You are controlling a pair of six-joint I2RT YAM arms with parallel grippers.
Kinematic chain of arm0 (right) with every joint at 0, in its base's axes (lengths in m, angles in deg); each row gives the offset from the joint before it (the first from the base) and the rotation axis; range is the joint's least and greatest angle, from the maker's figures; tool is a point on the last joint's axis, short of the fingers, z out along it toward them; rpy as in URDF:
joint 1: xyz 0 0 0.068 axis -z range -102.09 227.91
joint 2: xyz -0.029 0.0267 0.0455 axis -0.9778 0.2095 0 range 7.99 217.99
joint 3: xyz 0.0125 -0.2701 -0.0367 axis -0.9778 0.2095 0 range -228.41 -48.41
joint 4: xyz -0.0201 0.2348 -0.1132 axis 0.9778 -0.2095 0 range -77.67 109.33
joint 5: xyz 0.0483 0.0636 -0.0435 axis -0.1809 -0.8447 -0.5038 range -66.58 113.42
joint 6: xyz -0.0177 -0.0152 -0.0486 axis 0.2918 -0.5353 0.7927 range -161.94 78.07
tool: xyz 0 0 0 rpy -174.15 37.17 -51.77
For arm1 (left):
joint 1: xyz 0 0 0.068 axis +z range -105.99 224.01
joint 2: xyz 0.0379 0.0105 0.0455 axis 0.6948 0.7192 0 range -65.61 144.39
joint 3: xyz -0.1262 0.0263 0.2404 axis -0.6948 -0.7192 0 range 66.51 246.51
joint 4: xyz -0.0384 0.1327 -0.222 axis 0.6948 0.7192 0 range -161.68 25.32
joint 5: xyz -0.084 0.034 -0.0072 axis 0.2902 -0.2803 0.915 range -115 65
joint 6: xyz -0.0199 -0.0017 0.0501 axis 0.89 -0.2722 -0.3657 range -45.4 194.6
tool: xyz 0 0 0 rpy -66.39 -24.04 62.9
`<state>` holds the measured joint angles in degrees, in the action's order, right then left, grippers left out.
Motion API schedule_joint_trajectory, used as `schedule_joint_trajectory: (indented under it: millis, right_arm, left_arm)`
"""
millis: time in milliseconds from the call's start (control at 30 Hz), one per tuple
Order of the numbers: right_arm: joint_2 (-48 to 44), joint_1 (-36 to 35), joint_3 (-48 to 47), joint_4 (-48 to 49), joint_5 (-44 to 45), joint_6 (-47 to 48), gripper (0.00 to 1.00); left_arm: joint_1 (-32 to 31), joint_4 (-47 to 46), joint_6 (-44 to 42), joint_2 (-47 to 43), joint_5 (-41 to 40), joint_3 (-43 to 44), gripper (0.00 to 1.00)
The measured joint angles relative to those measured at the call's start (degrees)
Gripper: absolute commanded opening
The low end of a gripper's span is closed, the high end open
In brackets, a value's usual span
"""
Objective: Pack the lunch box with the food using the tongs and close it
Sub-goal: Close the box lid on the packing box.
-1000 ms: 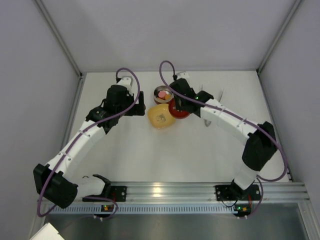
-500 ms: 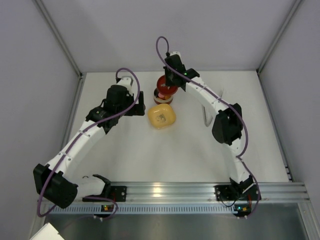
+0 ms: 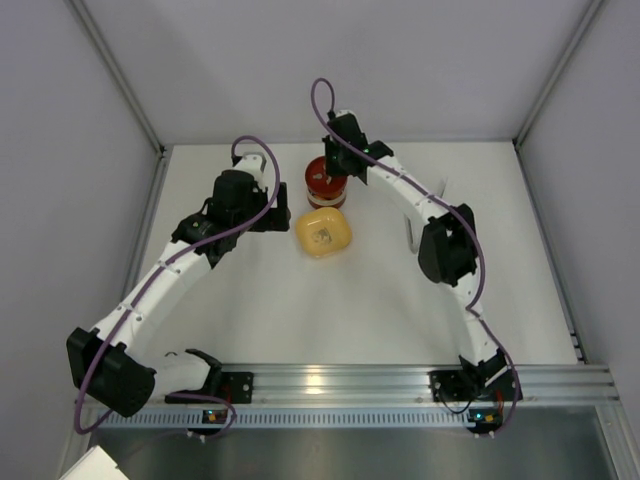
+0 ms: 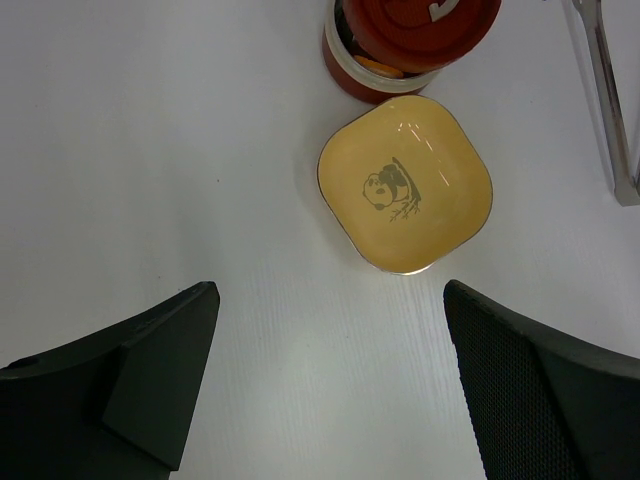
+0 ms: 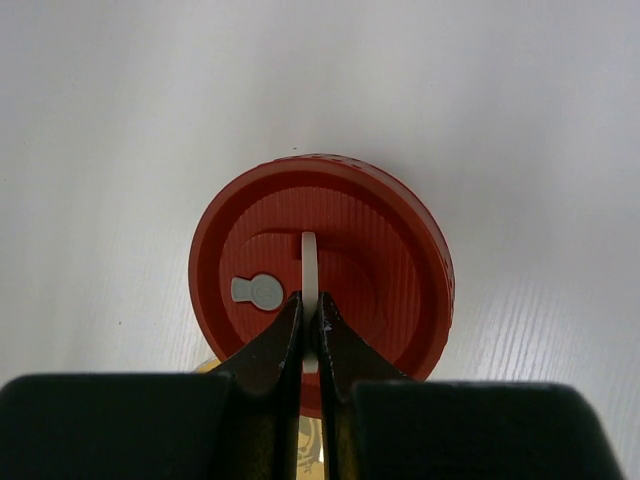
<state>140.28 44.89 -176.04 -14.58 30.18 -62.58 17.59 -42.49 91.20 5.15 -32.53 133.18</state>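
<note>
Lid (image 5: 390, 250) is arriving over the lunch box (image 4: 352, 82).
Right pincer (image 5: 310, 335) is gripping its white tab (image 5: 309, 262), closing nearly done; left pincer (image 4: 330, 300) is idling wide.

table (image 3: 300, 310) – white | on it: red lunch box (image 4: 345, 86), yellow dish (image 4: 405, 185) just beside | tongs (image 4: 608, 100) – seemingly flat, further right

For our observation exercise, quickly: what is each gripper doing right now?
Left gripper: open, holding nothing.
Right gripper: closed on the white tab of the red lid.
</note>
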Motion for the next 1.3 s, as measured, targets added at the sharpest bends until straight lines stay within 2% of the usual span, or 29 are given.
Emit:
schedule_joint_trajectory:
  millis: [433,1300]
  right_arm:
    - [5.2,0.0,-1.8,2.4,-0.6,-1.6,0.0]
    - [5.6,2.1,-2.2,2.6,-1.9,-2.0,0.0]
  left_arm:
    - [0.0,0.0,0.0,0.0,-0.3,0.0,0.99]
    - [0.0,0.0,0.0,0.0,-0.4,0.0,0.99]
